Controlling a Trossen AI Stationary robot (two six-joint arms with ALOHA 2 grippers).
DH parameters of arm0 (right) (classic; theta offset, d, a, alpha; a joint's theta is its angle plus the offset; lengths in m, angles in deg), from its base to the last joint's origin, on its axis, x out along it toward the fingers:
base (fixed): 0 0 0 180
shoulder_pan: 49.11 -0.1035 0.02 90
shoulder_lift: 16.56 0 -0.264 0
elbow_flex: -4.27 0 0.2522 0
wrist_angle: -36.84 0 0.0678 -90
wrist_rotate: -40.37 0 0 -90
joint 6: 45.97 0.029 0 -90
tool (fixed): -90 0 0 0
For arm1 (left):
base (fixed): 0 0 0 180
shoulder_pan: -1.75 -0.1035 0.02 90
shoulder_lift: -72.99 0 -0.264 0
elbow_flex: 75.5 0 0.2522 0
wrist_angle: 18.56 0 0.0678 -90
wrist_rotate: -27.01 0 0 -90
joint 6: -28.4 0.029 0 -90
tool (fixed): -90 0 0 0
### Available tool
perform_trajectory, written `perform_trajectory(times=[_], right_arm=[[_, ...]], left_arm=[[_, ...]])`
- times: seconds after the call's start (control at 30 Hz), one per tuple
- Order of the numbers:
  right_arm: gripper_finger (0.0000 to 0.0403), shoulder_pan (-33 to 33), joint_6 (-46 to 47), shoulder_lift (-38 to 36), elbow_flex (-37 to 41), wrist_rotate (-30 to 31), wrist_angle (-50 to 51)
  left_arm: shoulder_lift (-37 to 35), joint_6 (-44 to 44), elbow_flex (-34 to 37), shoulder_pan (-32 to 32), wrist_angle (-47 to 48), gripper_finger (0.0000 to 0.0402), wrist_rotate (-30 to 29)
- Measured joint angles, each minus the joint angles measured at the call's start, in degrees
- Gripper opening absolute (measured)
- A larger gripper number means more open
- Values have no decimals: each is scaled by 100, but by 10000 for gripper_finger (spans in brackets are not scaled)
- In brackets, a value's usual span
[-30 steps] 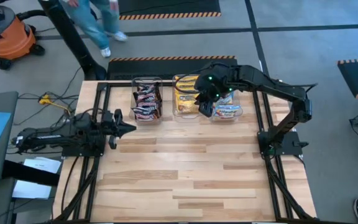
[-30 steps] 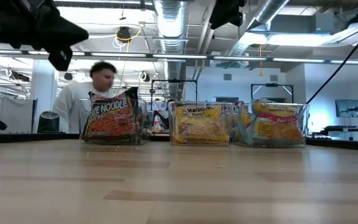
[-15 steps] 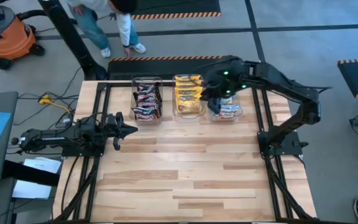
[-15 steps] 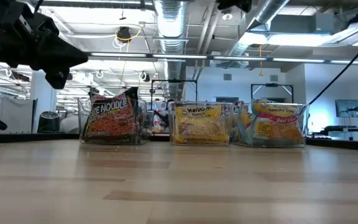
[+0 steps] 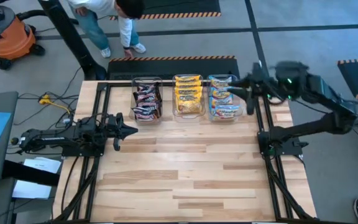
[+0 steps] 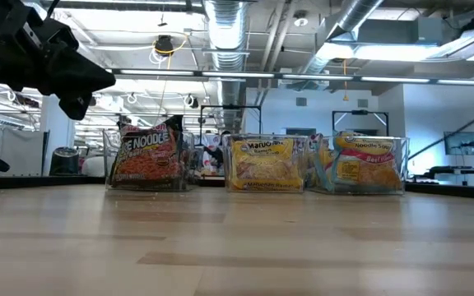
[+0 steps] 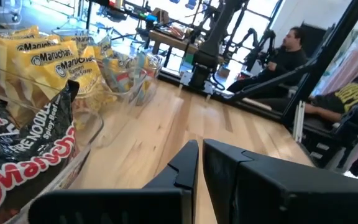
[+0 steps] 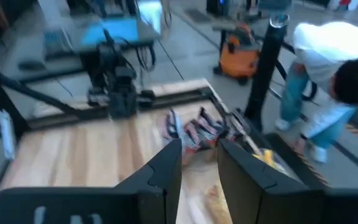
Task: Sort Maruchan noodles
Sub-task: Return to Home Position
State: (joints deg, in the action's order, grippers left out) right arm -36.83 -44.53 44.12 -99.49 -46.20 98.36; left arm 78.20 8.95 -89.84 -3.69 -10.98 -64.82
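- right gripper (image 8: 200, 152), empty, its two dark fingers a narrow gap apart, hangs over the right edge of the pale wooden table (image 5: 185, 174), just beside the light blue-and-pink crinkly noodle packets (image 5: 224, 102).
- those fill the right clear plastic tub (image 5: 223, 78); the yellow-orange packets (image 5: 188, 96) fill the middle tub, the dark maroon-black packets (image 5: 146, 99) the left.
- right arm folded high, pointing left; left gripper (image 5: 128, 129), fingers almost touching, stretched low near the left tub.

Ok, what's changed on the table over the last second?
The right gripper, now open and empty, pulled back from above the middle and right tubs toward its own side of the table. The left gripper stayed parked on its side, shut. The noodle packets stayed in their tubs.
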Motion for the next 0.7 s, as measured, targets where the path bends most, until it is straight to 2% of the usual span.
perform_trajectory(times=[0.17, 0.3, 0.53, 0.7], right_arm=[[129, -289, 764, -1518, 2272, 141, -1573], [129, -517, 1228, -2398, 3861, 144, -2708], [129, -836, 1376, -3168, 5968, 139, -4330], [129, -988, 1375, -3486, 6894, 123, -5083]], left_arm=[[0, 253, 2, 0, 153, 11, -2], [13, 138, 4, 0, 483, 11, 9], [50, 730, 9, 0, 468, 11, 103], [50, 1426, 11, 0, 466, 11, 103]])
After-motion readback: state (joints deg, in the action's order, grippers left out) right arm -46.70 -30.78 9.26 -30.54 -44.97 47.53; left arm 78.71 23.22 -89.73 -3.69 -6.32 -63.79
